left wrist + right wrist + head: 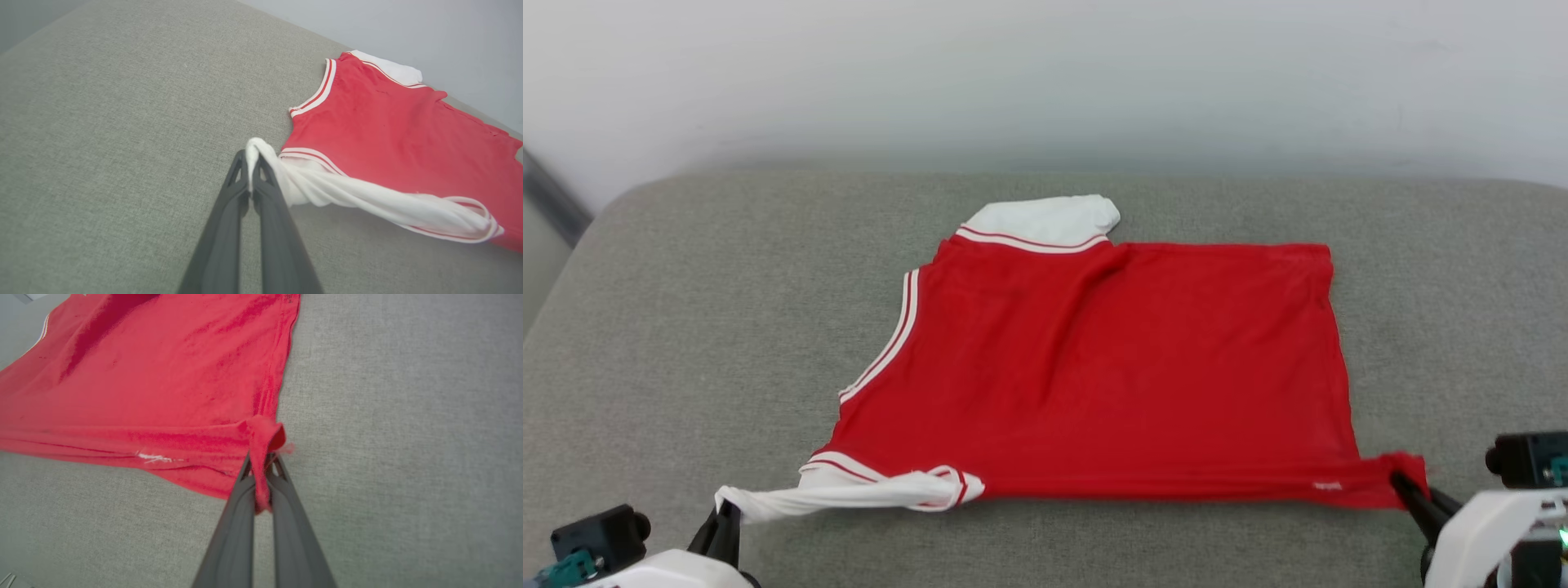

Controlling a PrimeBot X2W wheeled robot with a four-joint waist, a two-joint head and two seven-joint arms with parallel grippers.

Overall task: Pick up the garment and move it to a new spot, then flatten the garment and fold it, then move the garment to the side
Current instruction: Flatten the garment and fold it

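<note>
The red garment lies spread on the grey cushion, its white sleeve panels at the left side and its lettering hidden. My left gripper is shut on the near white sleeve, which is pulled into a twisted strand toward the lower left. In the left wrist view that gripper pinches the sleeve's tip. My right gripper is shut on the garment's near right hem corner. In the right wrist view the red corner bunches between the gripper's fingers. The far sleeve lies flat at the top.
The grey cushion stretches wide on both sides of the garment and ends at a pale wall behind. Its left edge drops off beside a dark strip.
</note>
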